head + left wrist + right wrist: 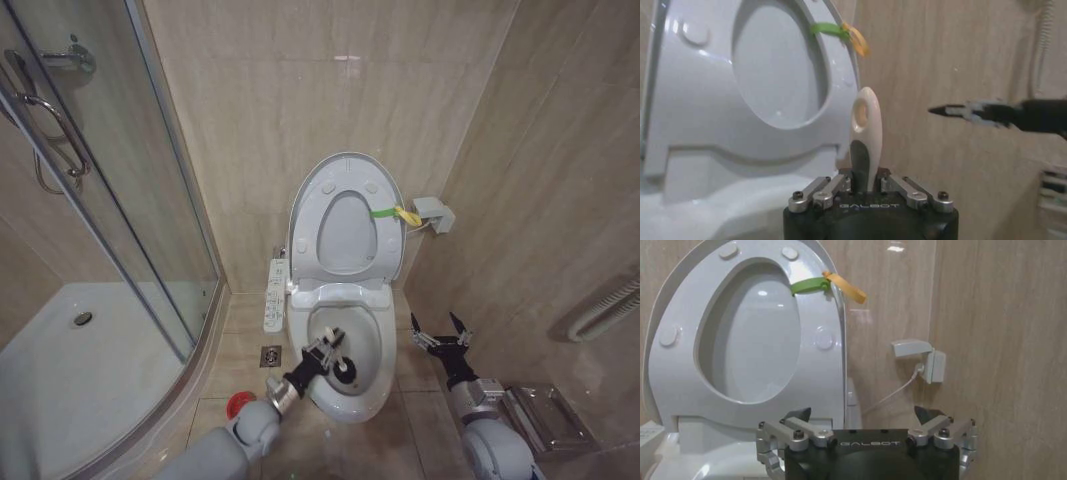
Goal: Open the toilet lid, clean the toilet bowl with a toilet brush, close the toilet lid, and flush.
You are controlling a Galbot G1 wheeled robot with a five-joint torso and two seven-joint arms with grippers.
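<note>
Porcelain fills the middle of the head view: the toilet bowl (375, 312) with the toilet lid (345, 215) raised upright at twelve o'clock against the wall. The left gripper (327, 353) pinches the toilet brush (340, 368) by its pale handle, bristle head down inside the bowl. The right gripper (441, 334) hovers at three o'clock of the bowl, jaws spread, holding nothing. A red cup holder (237, 404) sits on the floor at eight o'clock, a wall socket (433, 214) at two o'clock.
</note>
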